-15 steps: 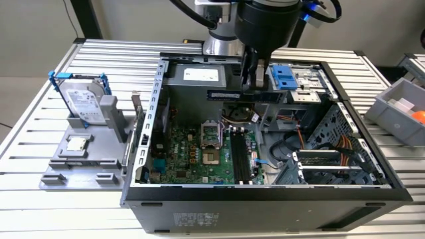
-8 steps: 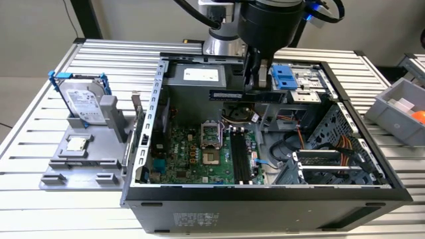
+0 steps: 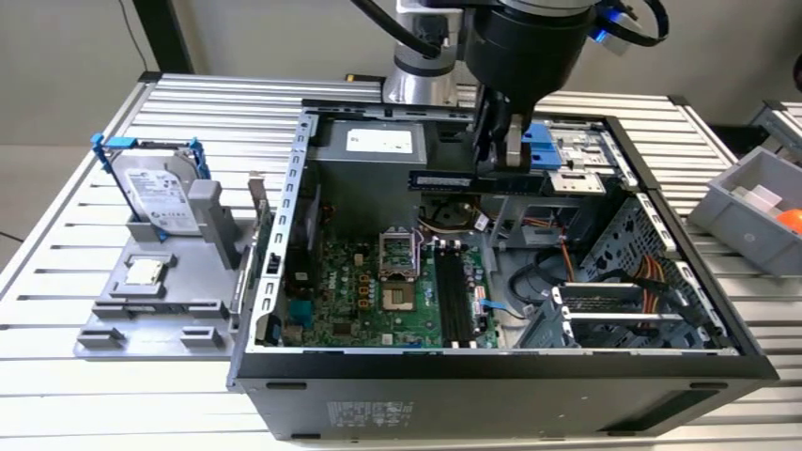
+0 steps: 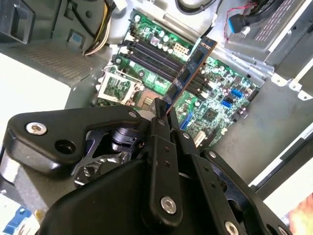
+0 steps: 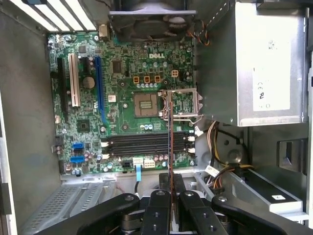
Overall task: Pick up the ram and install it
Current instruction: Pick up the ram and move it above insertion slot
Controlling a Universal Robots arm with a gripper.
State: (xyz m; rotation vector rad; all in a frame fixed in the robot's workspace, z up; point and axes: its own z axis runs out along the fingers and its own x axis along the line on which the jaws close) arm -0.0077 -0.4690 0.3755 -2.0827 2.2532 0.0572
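Observation:
My gripper (image 3: pixel 499 165) hangs over the open computer case (image 3: pixel 269 282), shut on the ram (image 3: pixel 445 180). The ram is a thin dark stick held level above the motherboard (image 3: pixel 363 310), near the case's back wall. In the second wrist view the ram (image 4: pixel 191 67) sticks out from the fingertips of the gripper (image 4: pixel 160 110) at a slant over the black memory slots (image 4: pixel 149 56). In the first wrist view the ram (image 5: pixel 169 137) shows edge-on, crossing above the memory slots (image 5: pixel 142 144), with the gripper (image 5: pixel 169 185) closed on its near end.
A hard drive in a blue frame (image 3: pixel 161 193) stands on a grey fixture (image 3: pixel 150 310) at the exterior view's left. A grey bin (image 3: pixel 752 202) sits at the right. Inside the case are the power supply (image 5: pixel 266 63), CPU socket (image 5: pixel 145 104), cables (image 3: pixel 570 282) and drive cage (image 3: pixel 626 310).

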